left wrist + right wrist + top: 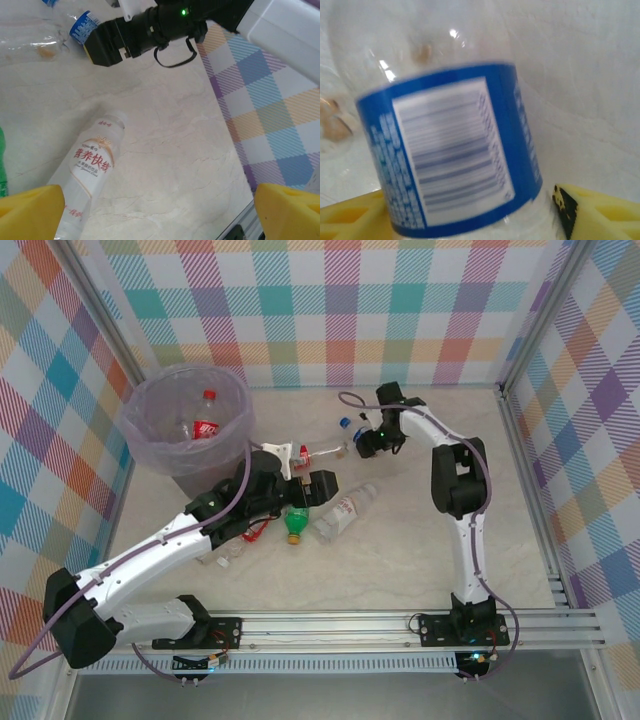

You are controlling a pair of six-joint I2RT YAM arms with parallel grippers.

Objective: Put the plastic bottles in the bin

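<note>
While the left hand (159,212) hangs wide over a white-labelled bottle (92,165), the right hand (472,217) straddles a blue-labelled bottle (455,160), grip uncertain.

The lilac-grey, bag-lined bin (140,430) stands upright at the far left of the bench (400,560). A red-labelled bottle (206,422) with a red cap lies inside it. On the bench a green bottle (296,523) lies beside a clear bottle (345,512) with red lettering. Farther back, a blue-labelled bottle (455,165) lies on its side.
</note>
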